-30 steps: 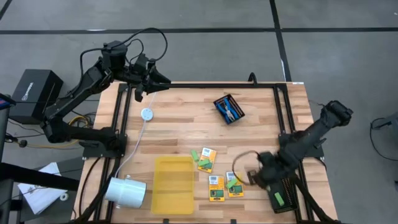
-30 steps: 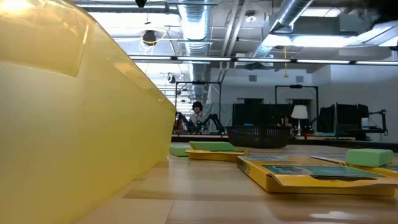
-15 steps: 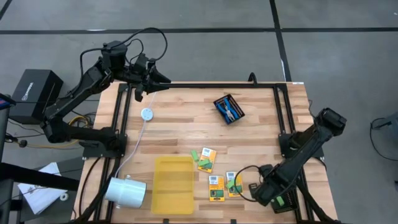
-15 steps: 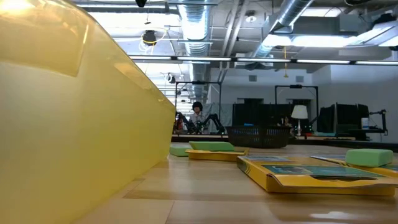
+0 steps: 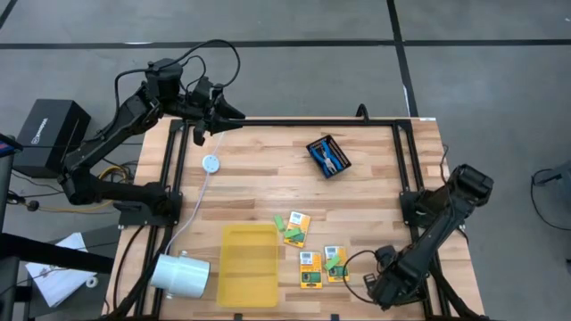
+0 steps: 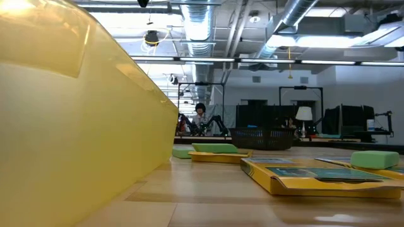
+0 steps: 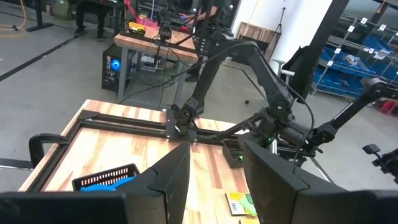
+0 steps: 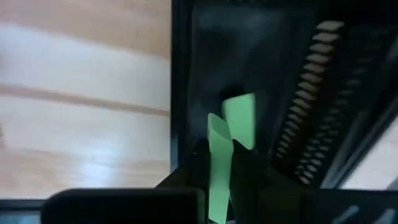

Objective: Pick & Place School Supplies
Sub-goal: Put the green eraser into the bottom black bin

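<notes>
My right gripper is at the table's near right corner, shut on a short bright green stick above a black mesh tray. Another green stick lies in that tray. Three yellow-and-green crayon boxes lie flat on the wood, with green sticks resting on them. Blue-handled pliers lie in a second black tray at the far side. My left gripper hangs open, high over the table's far left corner. My right gripper pinches the green stick between its two fingers, coming from above and pointing steeply down. The stick's free end juts out past the fingertips, over the tray floor and beside the stick lying there. Whether it touches the tray I cannot tell.
A flat yellow tray lies near the front edge, left of the crayon boxes. A white cylinder lies at the near left. A small white disc with a cord sits at the far left. Black frame rails run along the table's sides.
My right gripper has gone down and toward the table's near edge, away from the crayon boxes and over the black tray in the near right corner. It has tipped more steeply downward and stayed shut on the green stick.
</notes>
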